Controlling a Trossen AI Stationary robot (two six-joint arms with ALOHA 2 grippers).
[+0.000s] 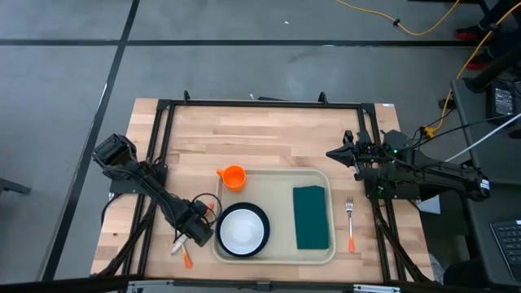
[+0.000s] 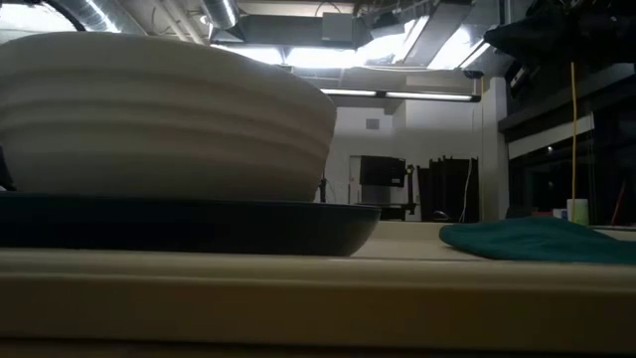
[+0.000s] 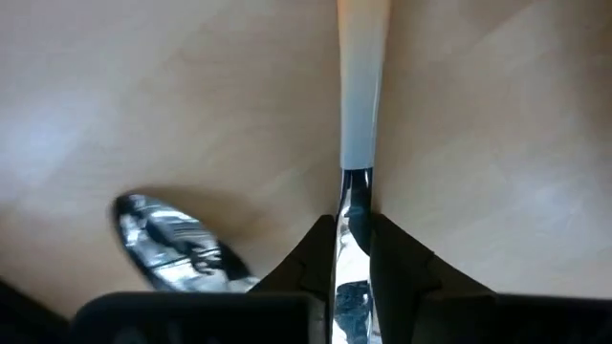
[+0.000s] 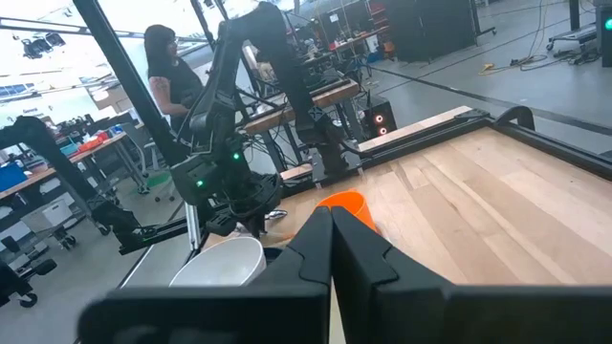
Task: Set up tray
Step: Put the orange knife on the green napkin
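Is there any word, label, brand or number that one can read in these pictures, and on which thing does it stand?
None can be read.
The tray, plate, bowl, orange cup, green cloth and fork carry no visible text.
The device at the table's right edge may bear markings, too small to read.

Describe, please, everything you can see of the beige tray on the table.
The tray is a large cream rectangle, plastic by its look, with rounded corners and a raised rim. It lies flat on the wooden table, near the front edge. Inside it sit a dark plate holding a white bowl, and a folded teal cloth. An orange cup stands at its far left corner. Neither gripper touches it.
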